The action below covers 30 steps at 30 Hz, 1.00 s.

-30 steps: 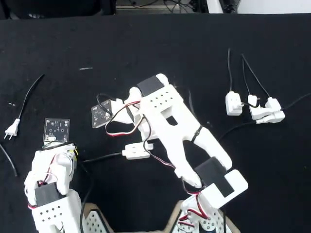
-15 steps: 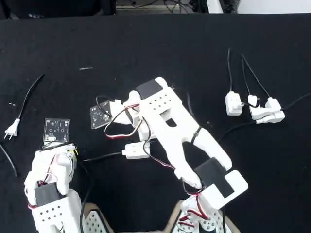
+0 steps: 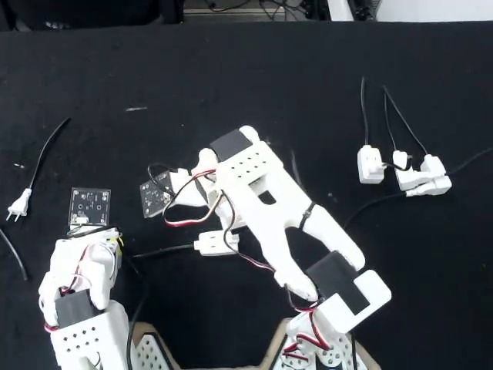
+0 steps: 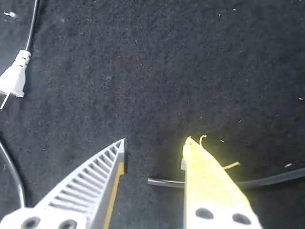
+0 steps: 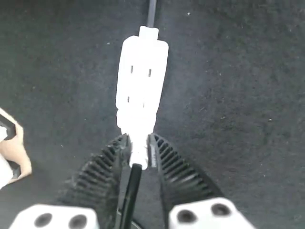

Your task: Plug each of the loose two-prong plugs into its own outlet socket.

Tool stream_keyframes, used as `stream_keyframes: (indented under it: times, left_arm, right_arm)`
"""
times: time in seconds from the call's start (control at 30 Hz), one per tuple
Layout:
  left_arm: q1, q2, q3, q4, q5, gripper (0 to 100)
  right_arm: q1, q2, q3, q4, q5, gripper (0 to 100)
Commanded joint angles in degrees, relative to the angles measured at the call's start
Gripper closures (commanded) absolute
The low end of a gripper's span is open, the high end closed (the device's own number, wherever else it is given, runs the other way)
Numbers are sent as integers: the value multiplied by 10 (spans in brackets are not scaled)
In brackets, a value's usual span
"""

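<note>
Between the fingers of the right gripper (image 5: 138,140), I am seeing a white plug (image 5: 138,155) pinched tight, its black cord (image 5: 127,191) trailing back under the wrist. The plug is touching the near end of the white outlet socket (image 5: 141,81), which is lying straight ahead of the fingertips. I cannot tell how far in it is sitting. The left gripper (image 4: 155,141) is hanging half open, holding nothing. A loose cable end (image 4: 164,182) is lying between its fingers, and a loose two-prong plug (image 4: 13,81) is well out beyond the grey finger.

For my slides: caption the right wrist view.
Right hand grips a white plug at the end of a white outlet socket.
</note>
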Motion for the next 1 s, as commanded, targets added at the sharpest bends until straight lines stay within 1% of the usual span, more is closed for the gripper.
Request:
stream_keyframes:
  times: [0.0,0.27,0.57,0.87,0.97]
  left_arm:
    - [-5,-3,14,4,-4,805]
    - [-5,-3,14,4,-4,805]
    - [-5,-3,14,4,-4,805]
    - [-5,-3,14,4,-4,805]
    - [-5,-3,14,4,-4,805]
  right_arm:
    - [-11,-4,-4,-10,8,988]
    - [-13,2,-4,-12,6,988]
    - [-60,3,-3,-18,-11,988]
    - [-63,3,-3,-19,-13,988]
    - [-63,3,-3,-37,-39,988]
